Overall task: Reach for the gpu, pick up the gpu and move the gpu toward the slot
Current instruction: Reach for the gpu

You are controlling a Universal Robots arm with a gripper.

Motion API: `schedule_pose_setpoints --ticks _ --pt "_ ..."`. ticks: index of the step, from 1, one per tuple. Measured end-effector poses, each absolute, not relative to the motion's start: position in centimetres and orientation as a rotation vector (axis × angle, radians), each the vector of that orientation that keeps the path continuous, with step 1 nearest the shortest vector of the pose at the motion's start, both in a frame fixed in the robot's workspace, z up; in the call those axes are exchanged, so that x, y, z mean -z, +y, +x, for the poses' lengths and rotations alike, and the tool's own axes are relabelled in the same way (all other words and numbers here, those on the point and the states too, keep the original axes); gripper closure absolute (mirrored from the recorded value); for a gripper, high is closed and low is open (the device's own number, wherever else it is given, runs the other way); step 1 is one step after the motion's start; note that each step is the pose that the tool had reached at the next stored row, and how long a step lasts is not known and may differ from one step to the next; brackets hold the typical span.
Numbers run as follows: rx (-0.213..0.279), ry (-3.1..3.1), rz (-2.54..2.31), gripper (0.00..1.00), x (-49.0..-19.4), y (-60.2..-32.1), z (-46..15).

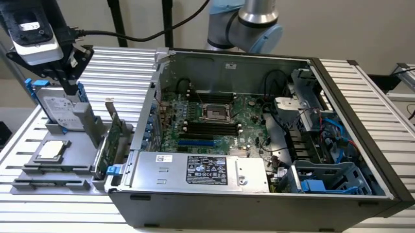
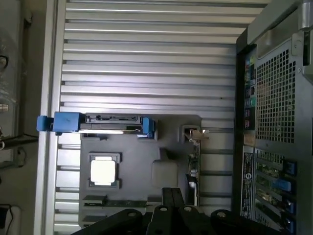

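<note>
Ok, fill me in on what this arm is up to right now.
The arm's gripper hangs over the gray parts holder that sits beside the open computer case. In the exterior view it is close above the hard drive. The gpu stands on edge in the holder, right next to the case, and nothing grips it. The square chip lies flat in the holder. The gpu is not yet picked up.

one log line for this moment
phase: reach | gripper: over hard drive, apart from gpu | gpu: on edge in fixture beside case, untouched
</note>
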State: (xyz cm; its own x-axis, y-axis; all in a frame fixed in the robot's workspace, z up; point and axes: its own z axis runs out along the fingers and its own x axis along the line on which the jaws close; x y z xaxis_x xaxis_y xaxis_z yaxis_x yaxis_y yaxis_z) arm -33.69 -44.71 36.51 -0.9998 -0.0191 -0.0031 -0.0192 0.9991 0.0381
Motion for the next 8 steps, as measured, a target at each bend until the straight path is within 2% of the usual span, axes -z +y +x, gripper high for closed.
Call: schedule_pose_setpoints --ticks 8 --pt "-0.060 3.132 -0.030 0.89 -35.1 -46.3 -31.8"
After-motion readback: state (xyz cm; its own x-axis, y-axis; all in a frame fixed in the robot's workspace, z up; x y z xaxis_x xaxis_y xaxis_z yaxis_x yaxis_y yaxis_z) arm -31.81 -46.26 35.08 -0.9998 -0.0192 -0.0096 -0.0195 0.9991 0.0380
